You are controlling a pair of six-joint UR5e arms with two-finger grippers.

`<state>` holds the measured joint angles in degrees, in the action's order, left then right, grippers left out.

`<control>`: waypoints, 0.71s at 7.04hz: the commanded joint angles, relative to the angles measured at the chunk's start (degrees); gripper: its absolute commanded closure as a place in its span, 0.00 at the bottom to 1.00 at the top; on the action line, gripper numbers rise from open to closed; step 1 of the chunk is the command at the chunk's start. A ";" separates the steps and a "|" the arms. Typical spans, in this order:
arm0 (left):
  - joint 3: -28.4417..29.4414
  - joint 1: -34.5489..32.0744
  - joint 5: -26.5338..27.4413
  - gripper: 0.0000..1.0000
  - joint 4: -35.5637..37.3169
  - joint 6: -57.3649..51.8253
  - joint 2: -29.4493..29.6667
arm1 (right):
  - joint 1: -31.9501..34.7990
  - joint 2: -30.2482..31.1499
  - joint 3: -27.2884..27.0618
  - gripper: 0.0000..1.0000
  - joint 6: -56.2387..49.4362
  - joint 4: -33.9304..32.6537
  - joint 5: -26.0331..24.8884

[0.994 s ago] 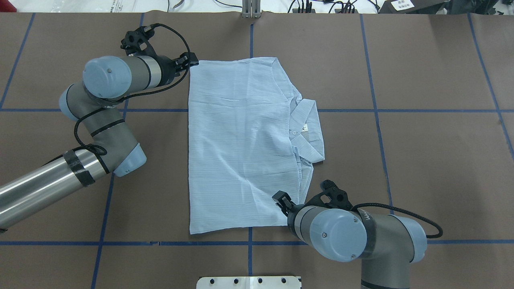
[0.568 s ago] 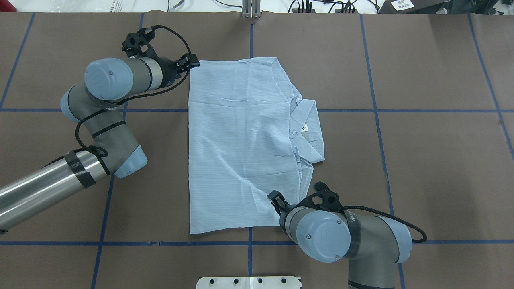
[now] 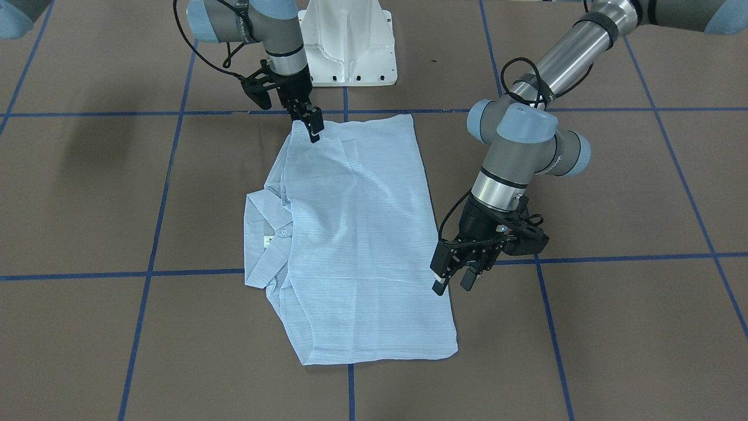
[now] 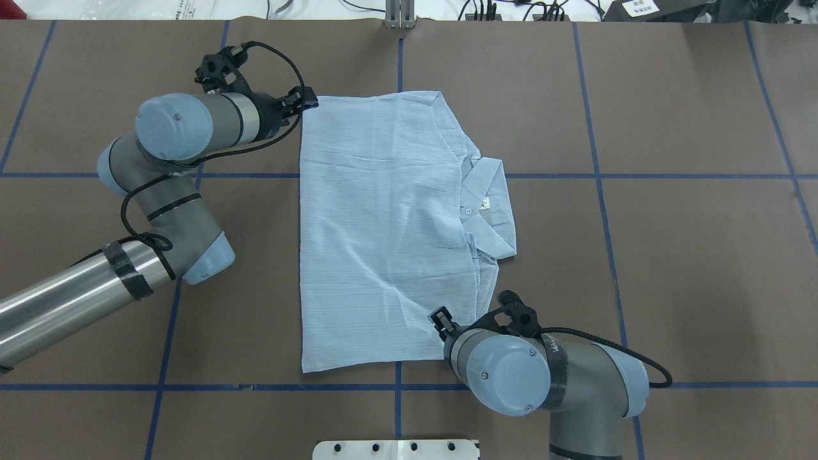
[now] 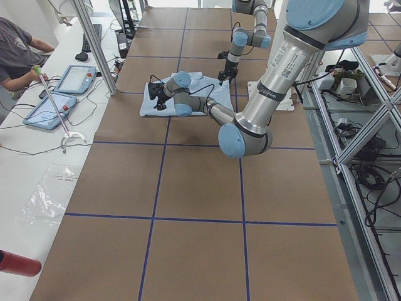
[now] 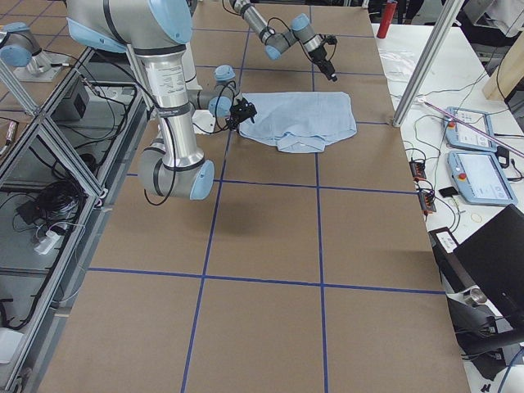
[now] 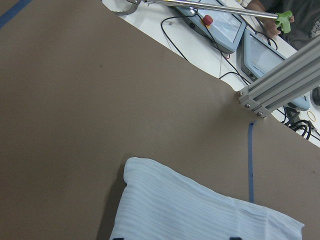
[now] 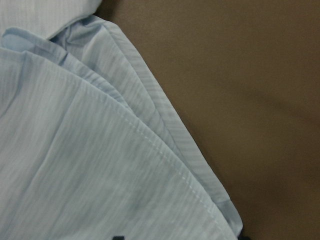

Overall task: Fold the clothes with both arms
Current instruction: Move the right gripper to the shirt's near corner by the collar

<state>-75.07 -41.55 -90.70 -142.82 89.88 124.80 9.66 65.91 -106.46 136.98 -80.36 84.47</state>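
Brown-papered table (image 4: 671,255) carries everything: the left gripper (image 4: 309,101), fingers spread, hovers at the far corner of the folded pale-blue shirt (image 4: 383,223) lying flat mid-table; the right gripper (image 4: 439,317), likewise spread, straddles its near corner.

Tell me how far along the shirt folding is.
Done: the shirt lies flat as a neat rectangle, no sleeves showing, with the collar sticking out one side. In hand: both grippers are open at its edges, the left gripper over a far corner, the right gripper at the near edge; neither grips yet. Left: probably another fold across.
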 commanded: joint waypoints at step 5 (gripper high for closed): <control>-2.78 0.32 -0.09 0.24 0.00 4.23 -1.57 | 0.36 0.44 -2.69 1.00 0.48 -0.58 0.34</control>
<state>-75.99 -41.38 -90.72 -142.82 91.68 124.41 9.92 66.08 -108.17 137.49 -80.58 84.69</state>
